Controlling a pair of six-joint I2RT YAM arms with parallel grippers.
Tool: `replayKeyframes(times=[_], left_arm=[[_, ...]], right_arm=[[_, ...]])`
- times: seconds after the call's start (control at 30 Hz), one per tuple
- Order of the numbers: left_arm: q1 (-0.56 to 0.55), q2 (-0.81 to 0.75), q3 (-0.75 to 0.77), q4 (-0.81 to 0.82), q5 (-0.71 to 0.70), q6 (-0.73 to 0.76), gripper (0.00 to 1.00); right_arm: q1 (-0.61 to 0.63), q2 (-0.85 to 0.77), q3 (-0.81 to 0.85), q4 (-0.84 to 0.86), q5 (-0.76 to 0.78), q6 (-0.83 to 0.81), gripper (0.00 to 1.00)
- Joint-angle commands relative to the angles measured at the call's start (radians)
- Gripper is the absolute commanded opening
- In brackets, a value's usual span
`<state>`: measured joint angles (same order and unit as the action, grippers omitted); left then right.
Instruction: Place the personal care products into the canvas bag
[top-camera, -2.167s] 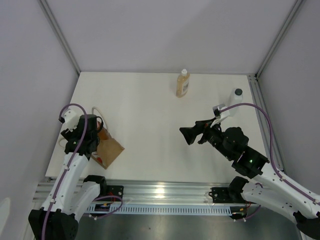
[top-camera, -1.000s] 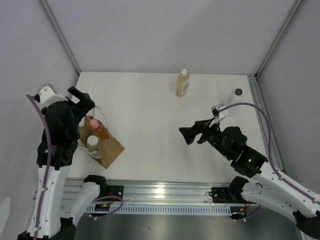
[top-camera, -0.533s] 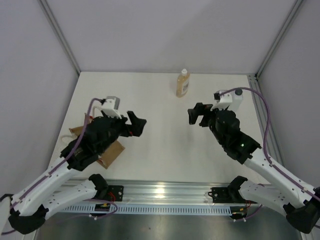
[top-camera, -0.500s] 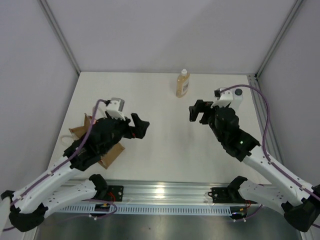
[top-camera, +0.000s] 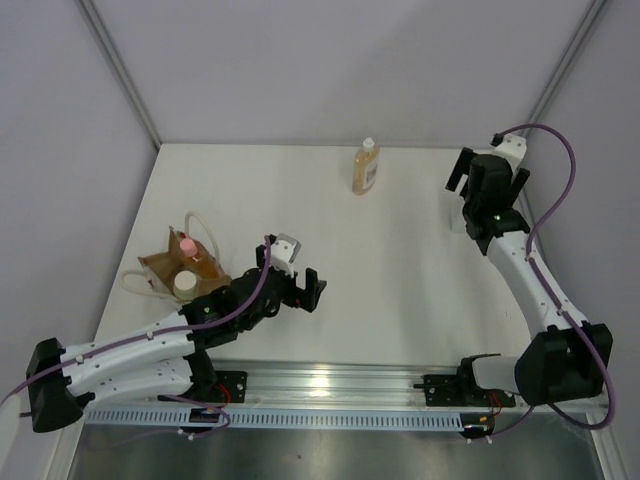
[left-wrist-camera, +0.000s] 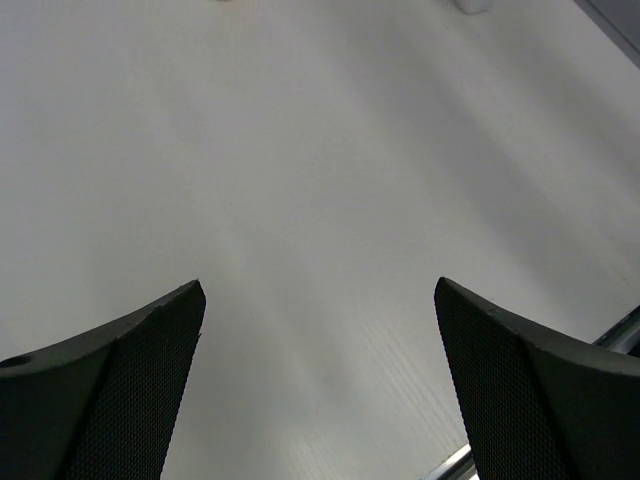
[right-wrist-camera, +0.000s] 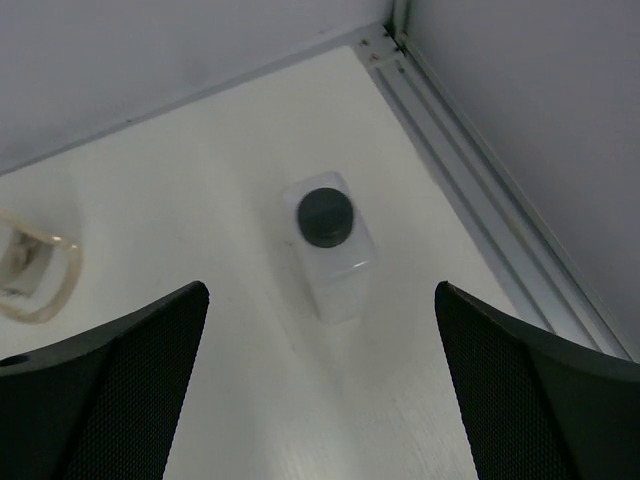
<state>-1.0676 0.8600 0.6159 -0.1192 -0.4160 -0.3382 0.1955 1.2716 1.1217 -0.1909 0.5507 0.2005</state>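
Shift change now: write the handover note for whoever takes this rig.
Left gripper: open, empty, over the table.
Right gripper: open, empty, above the white plastic bottle with dark cap, far right corner.
Done: orange bottle with pink cap and a white-capped bottle stand in the tan canvas bag, near left.
To do: the white bottle and the amber bottle with cream cap, at the far edge.

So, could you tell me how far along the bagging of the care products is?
Half done: the orange bottle and the white-capped bottle sit in the canvas bag. In hand: the open right pincer hovers over the dark-capped white bottle, not gripping it. Left: that bottle and the amber bottle, both standing on the table; the left pincer is open and empty.
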Motion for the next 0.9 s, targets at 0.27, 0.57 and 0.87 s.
replayKeyframes(times=[0.27, 0.57, 0.87], left_arm=[[-0.005, -0.226, -0.091, 0.151, -0.164, 0.015, 0.99], [-0.005, -0.377, -0.160, 0.174, -0.193, -0.007, 0.99], [-0.006, -0.358, -0.154, 0.174, -0.211, -0.004, 0.99]], right_arm=[[-0.332, 0.252, 0.060, 0.053, -0.524, -0.058, 0.99], [-0.350, 0.356, 0.046, 0.220, -0.623, -0.062, 0.98], [-0.311, 0.413, 0.030, 0.269, -0.621, -0.115, 0.81]])
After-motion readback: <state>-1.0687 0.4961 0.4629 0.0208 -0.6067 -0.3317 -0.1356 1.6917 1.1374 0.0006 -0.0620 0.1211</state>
